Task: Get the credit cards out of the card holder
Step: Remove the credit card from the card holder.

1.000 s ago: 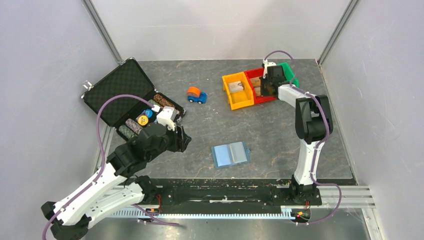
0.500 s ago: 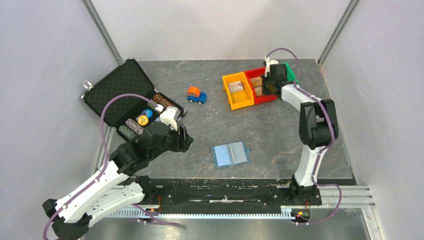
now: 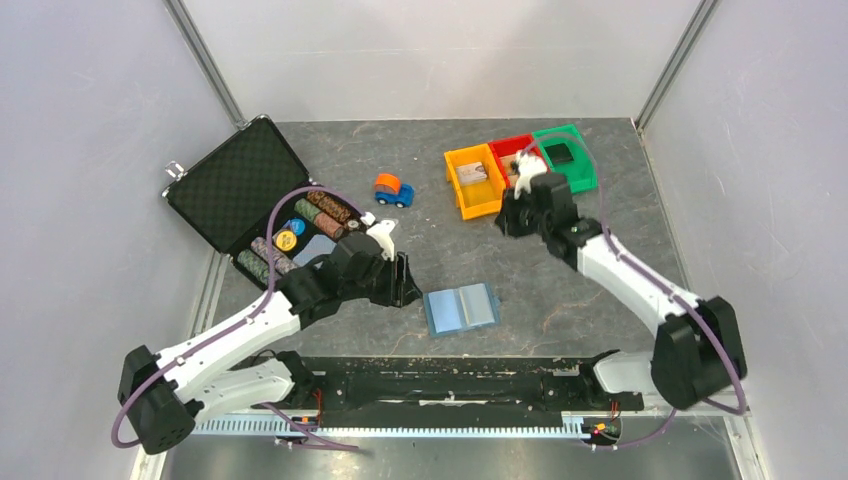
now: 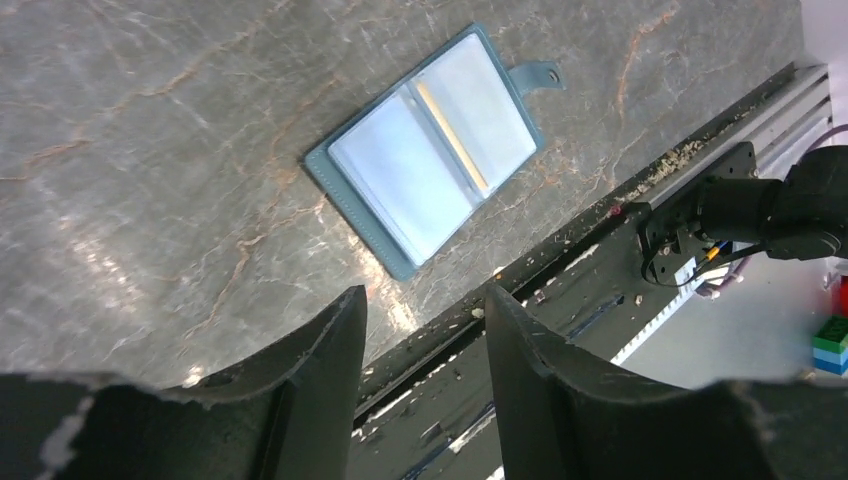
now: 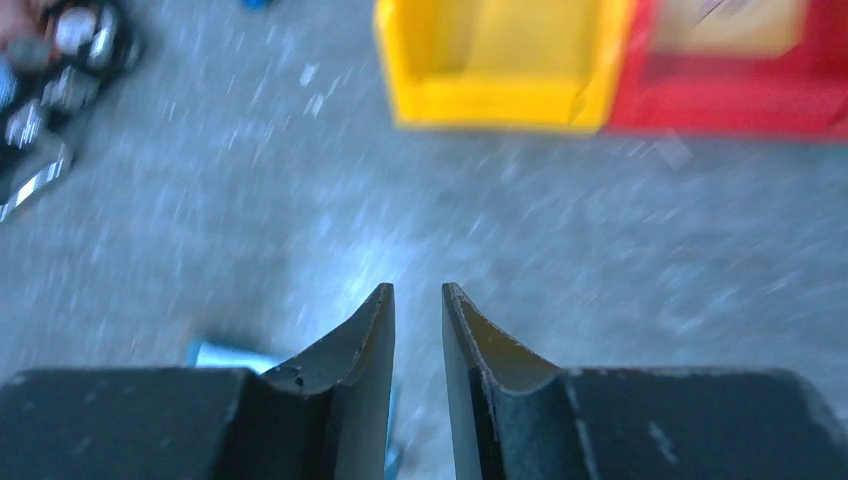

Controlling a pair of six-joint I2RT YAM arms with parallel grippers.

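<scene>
The light-blue card holder [image 3: 461,308] lies open and flat near the table's front edge. In the left wrist view [image 4: 430,150] its clear pockets look pale, with a thin tan strip by the spine and the tab [image 4: 535,73] at the far side. My left gripper [image 3: 405,283] is open and empty just left of it, apart from it [image 4: 425,295]. My right gripper [image 3: 510,215] hovers in front of the bins, jaws a narrow gap apart and empty [image 5: 418,290]. A grey card [image 3: 473,172] lies in the orange bin, a dark card [image 3: 561,154] in the green bin, and a tan card [image 5: 735,20] in the red bin.
The orange bin [image 3: 462,190], red bin [image 3: 507,146] and green bin [image 3: 585,165] stand at the back right. An open black case [image 3: 240,185] with poker chips is at the left. A blue-and-orange toy car [image 3: 393,189] sits mid-back. A black rail [image 4: 620,240] runs along the front edge.
My right gripper has come away from the red bin and swung up towards the table's middle. My left gripper has moved right, closer to the card holder.
</scene>
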